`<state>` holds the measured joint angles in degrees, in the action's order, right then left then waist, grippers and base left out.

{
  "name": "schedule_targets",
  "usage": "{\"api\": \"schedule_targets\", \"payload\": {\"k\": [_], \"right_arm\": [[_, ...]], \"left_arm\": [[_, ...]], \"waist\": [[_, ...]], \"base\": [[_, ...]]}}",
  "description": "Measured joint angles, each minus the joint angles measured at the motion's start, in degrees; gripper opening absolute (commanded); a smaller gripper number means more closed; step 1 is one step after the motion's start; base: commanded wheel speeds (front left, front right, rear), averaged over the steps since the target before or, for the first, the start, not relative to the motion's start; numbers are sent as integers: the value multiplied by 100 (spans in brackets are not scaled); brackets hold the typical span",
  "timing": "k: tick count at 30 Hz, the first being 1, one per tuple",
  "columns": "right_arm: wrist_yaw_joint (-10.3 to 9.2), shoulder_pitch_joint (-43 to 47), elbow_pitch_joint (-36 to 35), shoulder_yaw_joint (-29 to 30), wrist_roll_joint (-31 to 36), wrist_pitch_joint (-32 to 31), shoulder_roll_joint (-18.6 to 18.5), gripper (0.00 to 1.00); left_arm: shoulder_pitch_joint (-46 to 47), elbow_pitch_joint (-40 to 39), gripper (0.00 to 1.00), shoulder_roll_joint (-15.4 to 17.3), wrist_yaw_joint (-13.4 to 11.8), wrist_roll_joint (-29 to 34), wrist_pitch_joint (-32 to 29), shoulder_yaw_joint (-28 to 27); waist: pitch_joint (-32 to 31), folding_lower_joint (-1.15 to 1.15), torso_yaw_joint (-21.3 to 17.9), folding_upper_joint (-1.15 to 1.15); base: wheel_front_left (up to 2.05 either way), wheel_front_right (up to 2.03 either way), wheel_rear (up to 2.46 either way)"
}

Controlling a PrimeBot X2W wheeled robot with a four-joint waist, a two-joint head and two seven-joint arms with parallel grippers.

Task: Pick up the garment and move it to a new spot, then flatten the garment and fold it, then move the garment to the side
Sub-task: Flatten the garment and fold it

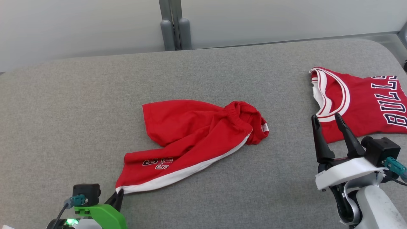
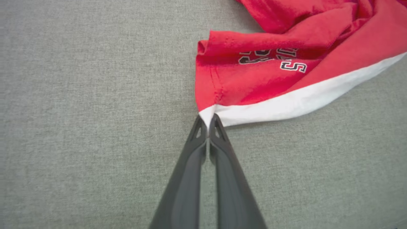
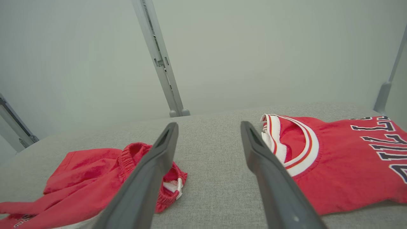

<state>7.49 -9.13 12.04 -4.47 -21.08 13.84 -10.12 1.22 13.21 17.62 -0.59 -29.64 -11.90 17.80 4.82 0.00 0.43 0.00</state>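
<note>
The garment (image 1: 190, 133) is a pair of red shorts with a white side stripe, lying crumpled in the middle of the grey table (image 1: 79, 105). My left gripper (image 1: 119, 192) is shut on the white corner of the lower leg hem; in the left wrist view the fingertips pinch that corner of the garment (image 2: 254, 82), with the left gripper (image 2: 207, 122) closed tight on it. My right gripper (image 1: 326, 117) hovers open at the right, above the table, with nothing between its fingers. The right wrist view shows the garment (image 3: 82, 171) at lower left and the right gripper (image 3: 208, 125) open.
A red jersey (image 1: 365, 101) with white trim and dark lettering lies flat at the table's right edge, just beyond my right gripper; the right wrist view shows this jersey (image 3: 343, 159) too. Grey posts (image 1: 173, 28) stand behind the table's far edge.
</note>
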Motion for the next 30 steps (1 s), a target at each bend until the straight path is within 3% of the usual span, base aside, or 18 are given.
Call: {"api": "schedule_targets", "payload": {"k": [1, 3, 4, 9, 18, 24, 30], "right_arm": [[0, 10, 13, -14, 0, -15, -10, 100], [0, 12, 20, -48, 0, -23, -15, 100], [0, 12, 25, -74, -2, -44, -18, 100], [0, 34, 36, -165, -12, -73, -73, 100], [0, 99, 32, -349, -38, -90, -105, 100], [0, 23, 71, -698, -66, -307, -186, 100], [0, -639, 449, -1382, -280, -1347, -388, 100]], "left_arm": [[0, 68, 0, -9, 4, -4, 40, 0], [7, 211, 87, -63, 16, -85, 185, -32], [11, 301, 100, -68, 15, -89, 220, -24], [79, 410, 100, -97, -73, 35, 684, -107], [201, -211, 100, -144, -304, 257, 1934, -355], [195, -294, 100, -236, -343, 299, 2028, -264], [279, -290, 100, -285, -291, 299, 2006, -158]], "waist": [[0, 0, -4, 0], [-3, 0, -19, 0], [-9, 0, -30, 0], [-68, 0, -54, 0], [-255, 0, -19, 0], [-236, 0, 115, 0], [-119, 0, 356, 0]], "base": [[0, 0, 0], [0, 0, 0], [0, 0, 0], [0, 0, 0], [0, 0, 0], [0, 0, 0], [0, 0, 0]]}}
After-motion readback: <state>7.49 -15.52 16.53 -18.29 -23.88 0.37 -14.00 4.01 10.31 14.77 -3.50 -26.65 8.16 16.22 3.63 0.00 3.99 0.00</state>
